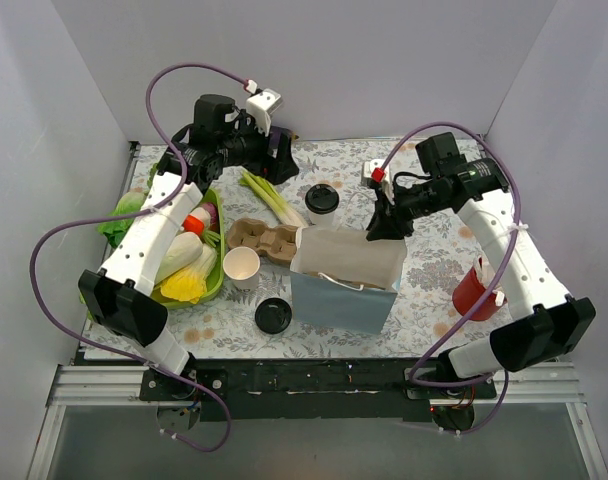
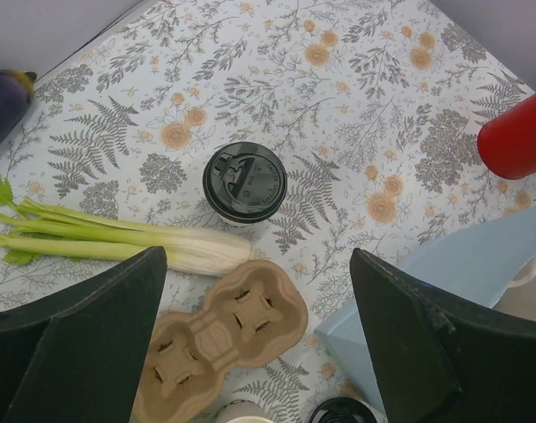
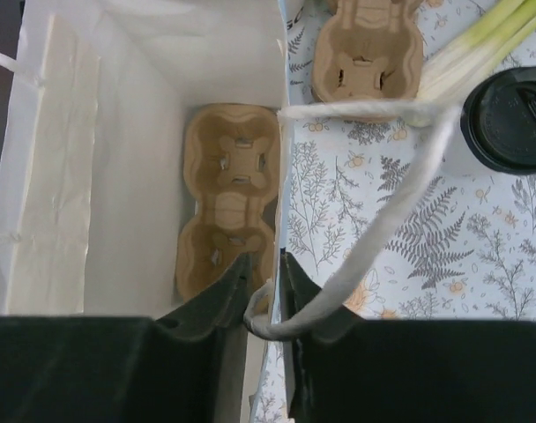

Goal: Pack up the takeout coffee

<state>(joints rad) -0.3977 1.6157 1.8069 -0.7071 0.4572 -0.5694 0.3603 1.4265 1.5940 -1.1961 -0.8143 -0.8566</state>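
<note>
The takeout coffee [image 1: 322,198] stands upright near the table's [image 1: 434,290] far edge; probably light and crushable, it wants a gentle grip round its paper wall. The left fingers [image 2: 100,326] hang spread above it; the right fingers [image 3: 219,295] pinch the bag's [image 1: 344,290] rim.

The tabletop [image 1: 434,262] wears a white cloth printed with grey ferns and tan-orange blossoms. The small white paper takeout coffee cup [image 2: 244,182] has a glossy black dome lid. The lidless paper cup [image 1: 242,266] is plain white; the loose round plastic lid [image 1: 272,315], black. The paper bag [image 1: 344,292] is light blue outside and white within (its cord handle [image 3: 383,220] is white too). The moulded cardboard cup carrier [image 2: 219,339] on the cloth and the second carrier [image 3: 228,211] in the bag are kraft brown. The celery stalk [image 2: 118,240] shades from green to pale cream. The plastic tumbler [image 1: 474,288] is bright red, the oval tray [image 1: 215,285] lime green. The left claw [image 2: 257,264] and right claw [image 3: 266,264] are matt black.
</note>
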